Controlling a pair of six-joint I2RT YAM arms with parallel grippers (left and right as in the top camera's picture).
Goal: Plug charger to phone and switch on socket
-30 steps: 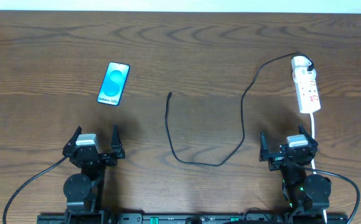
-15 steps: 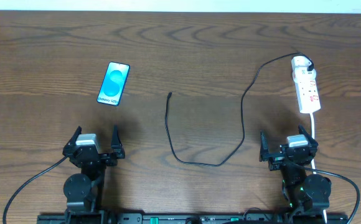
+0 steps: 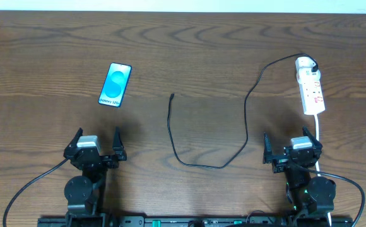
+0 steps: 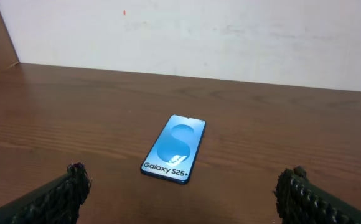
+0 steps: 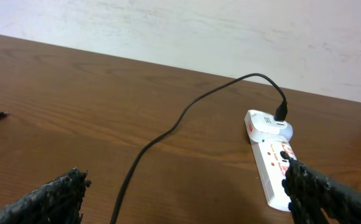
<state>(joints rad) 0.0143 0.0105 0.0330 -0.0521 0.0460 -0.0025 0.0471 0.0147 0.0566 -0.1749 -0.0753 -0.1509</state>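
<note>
Both arms stand at the near edge of the wooden worktop (image 3: 202,38), and I judge that nothing of the task is started. The left gripper (image 3: 96,136) is spread wide and empty; the phone (image 3: 115,84) lies flat ahead of it, a little tilted, with its Galaxy text at the near end. The right gripper (image 3: 287,140) is also spread wide and empty, and the socket (image 3: 312,91) lies just ahead of it. The charger (image 3: 169,123) is a thin, limp black cable. It runs in a loose loop from the white adapter (image 3: 305,63), seated in the far end of the socket, to its small plug tip (image 3: 172,96), which lies free, well apart from the phone. For a good first step I would pinch the cable just behind the tip, so the tip does not swing, while the other gripper steadies the phone, whose smooth glass body may slide on the polished wood. The phone's port is not visible. The socket is hard white plastic, long and narrow, with red-marked switches.
</note>
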